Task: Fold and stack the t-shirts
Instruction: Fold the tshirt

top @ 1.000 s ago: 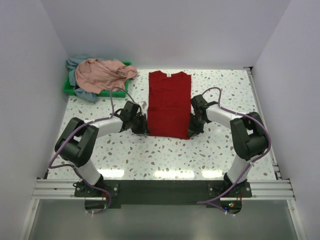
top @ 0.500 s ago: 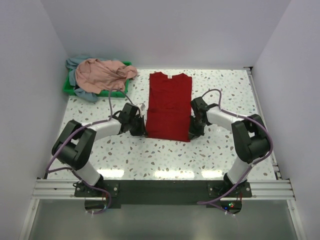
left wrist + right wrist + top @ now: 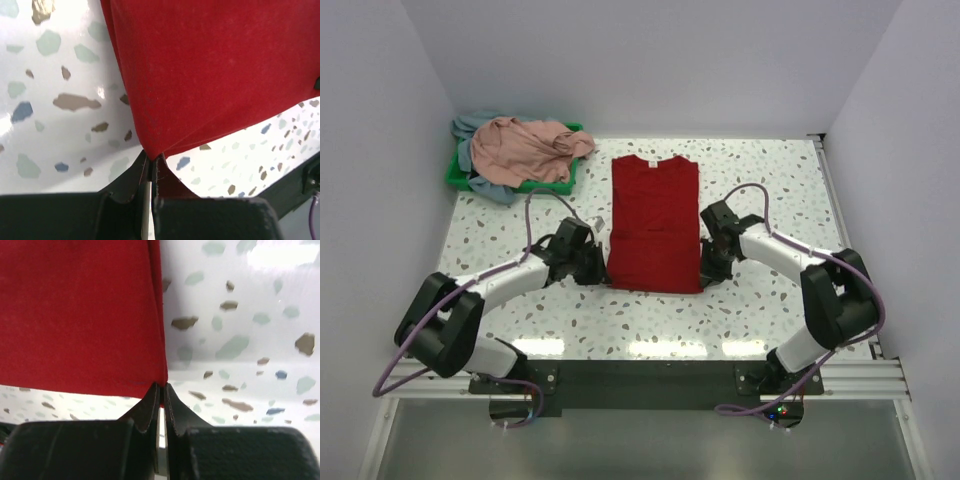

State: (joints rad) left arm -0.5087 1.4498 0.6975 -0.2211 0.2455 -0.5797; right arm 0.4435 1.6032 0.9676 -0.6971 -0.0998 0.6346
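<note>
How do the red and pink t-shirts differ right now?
The red t-shirt lies flat on the table as a narrow rectangle; the pink t-shirt is crumpled in a heap on the green tray. The left tool and right tool each pinch a near corner of the red one; neither touches the pink one. Both are plain cloth.

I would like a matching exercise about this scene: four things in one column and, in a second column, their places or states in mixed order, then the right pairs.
Things:
1. red t-shirt
2. pink t-shirt
3. green tray
4. left gripper

Places or states:
a. heaped on top of the tray
b. shut on a near corner of the red t-shirt
c. spread flat in the middle of the table
d. at the table's far left corner, mostly covered

Pairs: 1-c, 2-a, 3-d, 4-b
</note>
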